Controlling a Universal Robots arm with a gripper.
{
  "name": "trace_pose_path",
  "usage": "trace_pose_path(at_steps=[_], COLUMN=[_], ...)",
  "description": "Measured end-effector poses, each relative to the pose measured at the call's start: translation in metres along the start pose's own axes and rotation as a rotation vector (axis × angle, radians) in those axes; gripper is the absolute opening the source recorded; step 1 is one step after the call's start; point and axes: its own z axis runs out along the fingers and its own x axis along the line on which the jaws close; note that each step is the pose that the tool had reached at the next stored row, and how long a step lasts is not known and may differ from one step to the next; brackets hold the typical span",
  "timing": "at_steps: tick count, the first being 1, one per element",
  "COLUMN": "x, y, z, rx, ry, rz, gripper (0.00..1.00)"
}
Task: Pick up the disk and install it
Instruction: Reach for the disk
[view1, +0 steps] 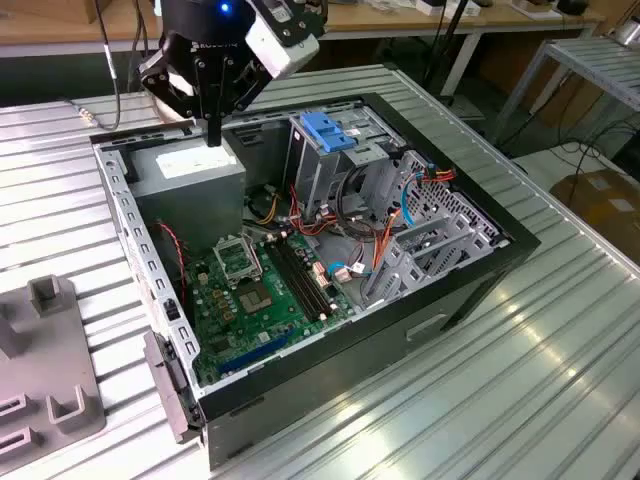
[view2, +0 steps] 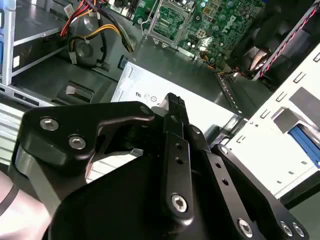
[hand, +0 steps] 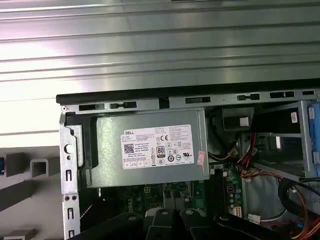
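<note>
- Gripper (view1: 213, 135) hangs just above the grey power supply (view1: 195, 170) inside the open computer case (view1: 420, 340), its fingers pressed together on nothing.
- Disk (view2: 306, 142): its blue rail shows in the pale holder (view2: 270, 150) inside the case, apart from the gripper.

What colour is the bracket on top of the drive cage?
Bright blue bracket; the exterior view shows it best.

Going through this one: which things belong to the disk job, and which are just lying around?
Job:
gripper, shut and empty, above the power supply
blue-edged piece inside the case, possibly the disk
grey drive cage under the blue bracket, likely its slot

Just around:
motherboard
orange cables
grey fixture
</note>
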Motion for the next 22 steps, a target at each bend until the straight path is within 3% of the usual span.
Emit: trace_pose_path(at_steps=[1,3,5,8,10,14,18,20,22], x=[0.0041,0.0199,0.0292,0.0414,0.0549,0.0666,0.0832,0.1027,0.1138], y=[-0.0003,-0.0015,-0.0018,0.0005,0.0033,0.0037,0.0032,0.0035,0.0039], z=[-0.0001,-0.0005,-0.0008,-0.0009,-0.0011,-0.0013,-0.0017,-0.002,-0.0022], rx=[0.0,0.0,0.0,-0.0001,0.0,0.0,0.0,0.0001,0.0001], ry=[0.0,0.0,0.0,-0.0001,0.0,0.0,0.0,0.0,0.0], rz=[0.0,0.0,0.0,0.0,0.0,0.0,0.0,0.0,0.0], gripper=[0.1,0.1,0.1,0.1,0.1,0.1,0.1,0.1,0.1])
